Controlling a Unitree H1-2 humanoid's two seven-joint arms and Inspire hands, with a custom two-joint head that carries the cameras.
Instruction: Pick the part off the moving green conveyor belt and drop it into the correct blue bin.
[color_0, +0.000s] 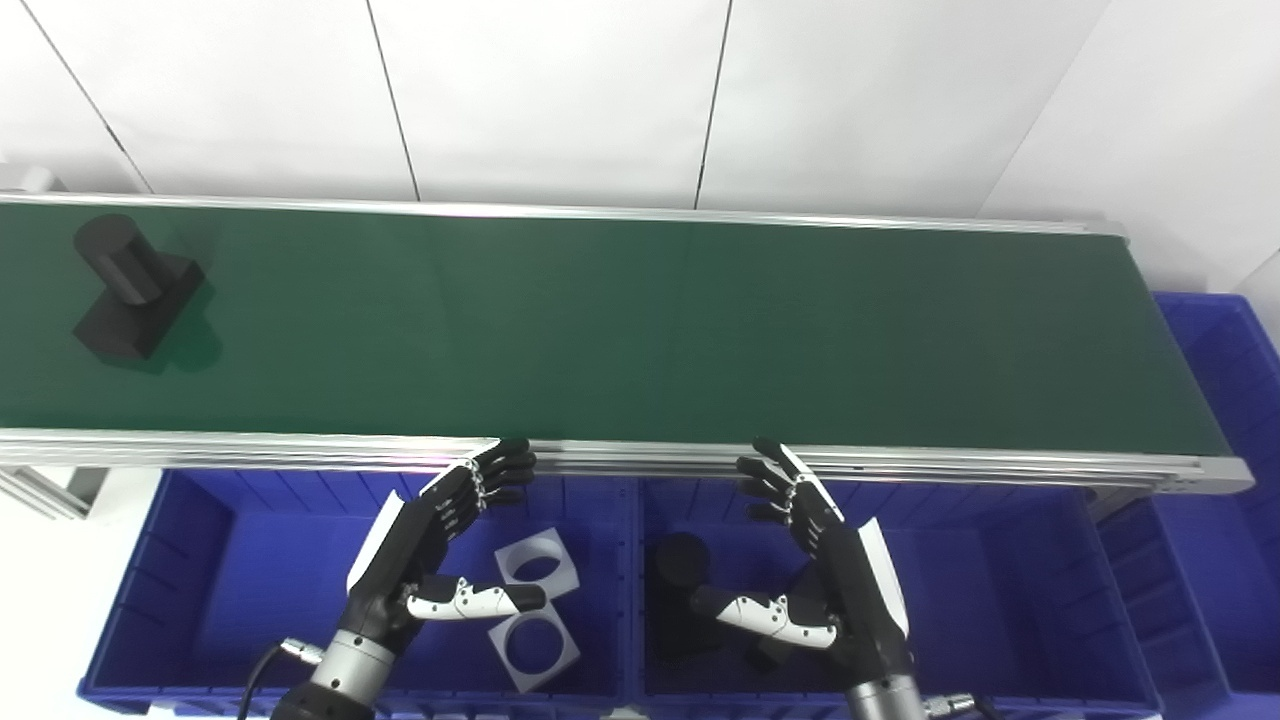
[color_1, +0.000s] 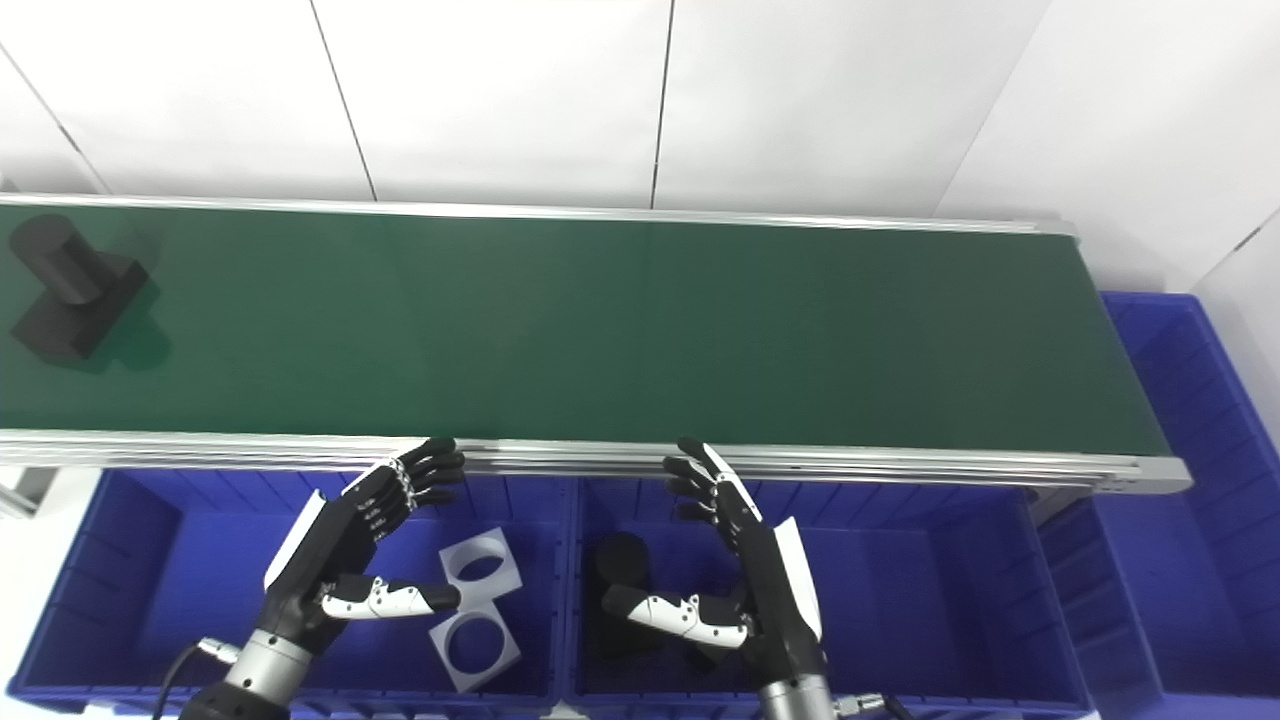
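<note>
Two side-by-side head cameras look steeply down, sharing the conveyor belt (color_0: 640, 330).

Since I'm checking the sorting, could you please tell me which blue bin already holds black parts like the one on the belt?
The middle blue bin, under the right hand: a black part lies inside it. The left bin holds white square plates instead.

Left hand (color_0: 430, 560) raised, fingers (color_0: 500, 470) spread, holding nothing, right hand (color_0: 820, 570) mirrored, palms facing inward
</note>
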